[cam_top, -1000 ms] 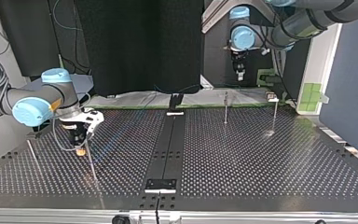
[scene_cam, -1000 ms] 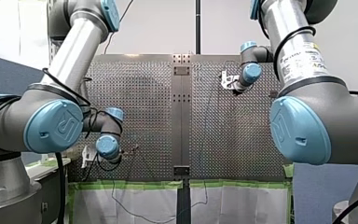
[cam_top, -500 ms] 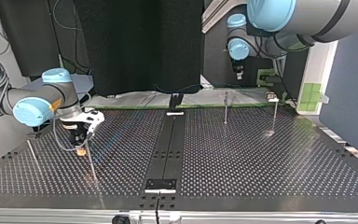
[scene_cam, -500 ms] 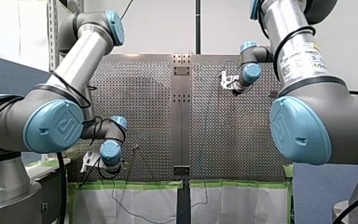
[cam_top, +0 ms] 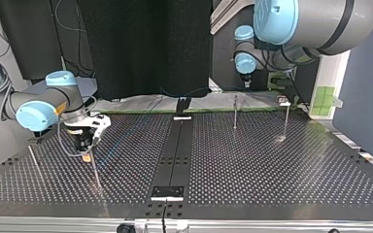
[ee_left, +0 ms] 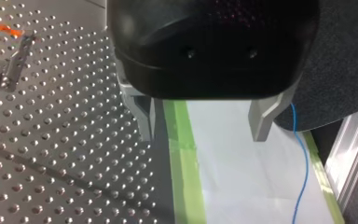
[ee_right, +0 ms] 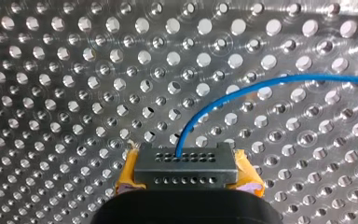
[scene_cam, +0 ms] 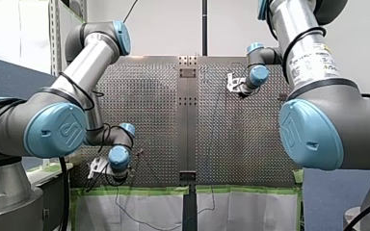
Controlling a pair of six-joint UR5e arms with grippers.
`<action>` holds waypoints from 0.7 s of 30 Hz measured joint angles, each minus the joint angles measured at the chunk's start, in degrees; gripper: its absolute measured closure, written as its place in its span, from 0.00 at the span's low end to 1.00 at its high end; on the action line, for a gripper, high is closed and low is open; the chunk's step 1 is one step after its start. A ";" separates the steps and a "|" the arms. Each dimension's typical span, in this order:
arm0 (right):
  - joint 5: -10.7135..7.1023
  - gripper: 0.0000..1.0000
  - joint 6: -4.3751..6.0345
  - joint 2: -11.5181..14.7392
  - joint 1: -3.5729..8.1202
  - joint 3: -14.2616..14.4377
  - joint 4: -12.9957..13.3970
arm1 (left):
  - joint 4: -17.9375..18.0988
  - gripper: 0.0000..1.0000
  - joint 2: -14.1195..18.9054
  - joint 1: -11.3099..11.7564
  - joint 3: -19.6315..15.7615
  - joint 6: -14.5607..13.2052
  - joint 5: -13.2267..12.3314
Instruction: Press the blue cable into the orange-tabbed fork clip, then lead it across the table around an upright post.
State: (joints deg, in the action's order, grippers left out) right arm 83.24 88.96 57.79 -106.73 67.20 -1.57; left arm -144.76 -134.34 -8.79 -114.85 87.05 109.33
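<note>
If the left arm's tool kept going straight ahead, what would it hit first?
Most likely the white sheet, seen between the open fingers of my left tool, just past the green tape edging the perforated table. The blue cable lies off to one side. Depth is unclear.

A: Where did the front camera sit?
B: Behind and above the arms [scene_cam: 313,134], looking over the perforated table [scene_cam: 149,106]. The top one faced back across it, from above.
A: And the wrist cameras?
B: Close in: the left looked past my left gripper [ee_left: 203,133] at the green tape [ee_left: 182,154]; the right hung just over the holes and the blue cable [ee_right: 214,100]. Both wide views shared the centre rail [cam_top: 175,150].
</note>
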 joint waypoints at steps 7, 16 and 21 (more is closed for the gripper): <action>0.00 1.00 0.00 -0.01 -0.51 0.00 -0.04 | -3.45 0.00 -2.23 -0.05 3.44 -3.01 2.59; 0.42 1.00 -0.53 0.00 -1.23 0.01 -0.11 | -7.91 0.00 -6.25 -0.29 7.90 -7.43 6.98; 0.81 1.00 -0.75 0.01 -1.50 0.01 -0.16 | -9.21 0.00 -6.87 -0.39 10.33 -8.72 8.24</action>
State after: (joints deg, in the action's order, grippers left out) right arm 84.05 88.21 57.80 -108.23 67.21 -1.74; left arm -153.97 -141.21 -9.19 -104.52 78.33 117.58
